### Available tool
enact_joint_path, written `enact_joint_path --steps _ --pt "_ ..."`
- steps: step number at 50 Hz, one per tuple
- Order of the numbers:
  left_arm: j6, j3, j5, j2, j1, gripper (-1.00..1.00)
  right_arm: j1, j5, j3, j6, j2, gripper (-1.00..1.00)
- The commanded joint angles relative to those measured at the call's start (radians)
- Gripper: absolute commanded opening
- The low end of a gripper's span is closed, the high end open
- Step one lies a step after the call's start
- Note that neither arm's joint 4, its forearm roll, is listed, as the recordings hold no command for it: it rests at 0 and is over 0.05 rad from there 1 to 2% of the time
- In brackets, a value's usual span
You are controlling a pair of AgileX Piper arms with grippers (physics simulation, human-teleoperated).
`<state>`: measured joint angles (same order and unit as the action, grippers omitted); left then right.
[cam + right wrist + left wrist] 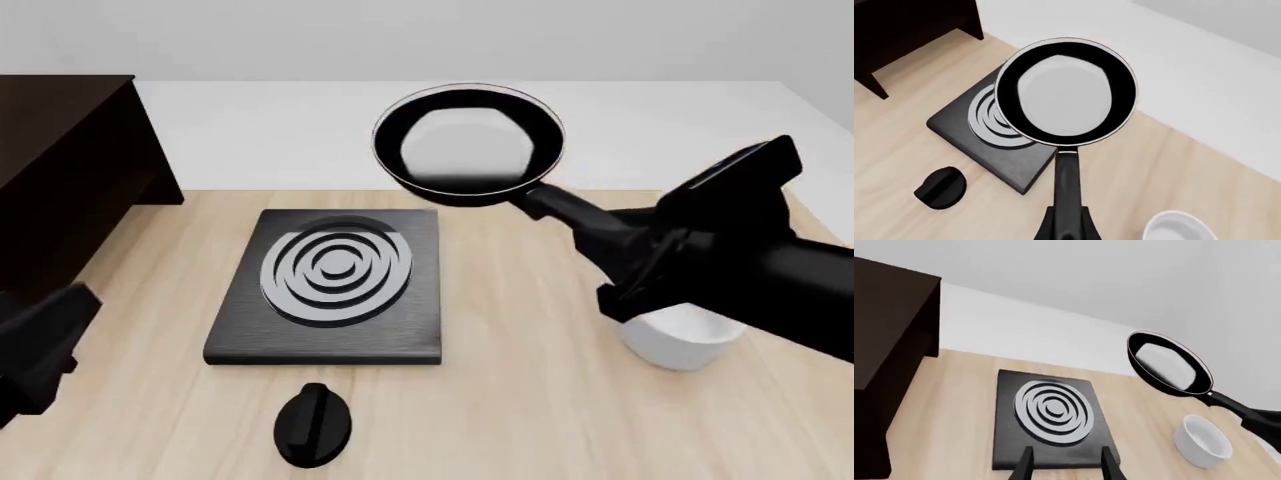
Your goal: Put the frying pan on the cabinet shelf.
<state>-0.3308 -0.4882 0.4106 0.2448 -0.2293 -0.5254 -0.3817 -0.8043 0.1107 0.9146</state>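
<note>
no writing shows; right hand (1067,227) clamps the slim handle of the round black frying pan (467,143), raised above the pale wood bench (534,340); left hand (1062,460) gapes, holding nothing.

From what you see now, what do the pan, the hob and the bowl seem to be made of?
Pan: probably coated metal, with a black rim and a pale grey matte inside; this is a render, so uncertain.
Hob: matte black plate with faint fine grooves and silver rings, perhaps brushed metal or glass.
Bowl: smooth plain white, looks like glazed ceramic.
</note>
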Motion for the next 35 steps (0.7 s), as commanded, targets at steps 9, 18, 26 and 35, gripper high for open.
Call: enact_joint_path --steps 9,18,26,35 --pt "-0.386 -0.011 0.036 -0.004 -0.11 1.0 -0.144 0.024 -0.246 -0.073 0.216 -1.0" --pt "-0.545 -0.024 0.024 0.004 -0.187 1.0 -0.185 0.013 -0.365 -0.082 0.304 -1.0" --pt "-0.668 -0.023 -0.037 0.051 -0.199 1.0 -0.223 -0.005 -0.481 -0.059 0.382 -1.0" --pt "-0.771 -0.048 -0.119 0.134 -0.214 1.0 -0.291 -0.036 -0.598 -0.03 0.473 -1.0"
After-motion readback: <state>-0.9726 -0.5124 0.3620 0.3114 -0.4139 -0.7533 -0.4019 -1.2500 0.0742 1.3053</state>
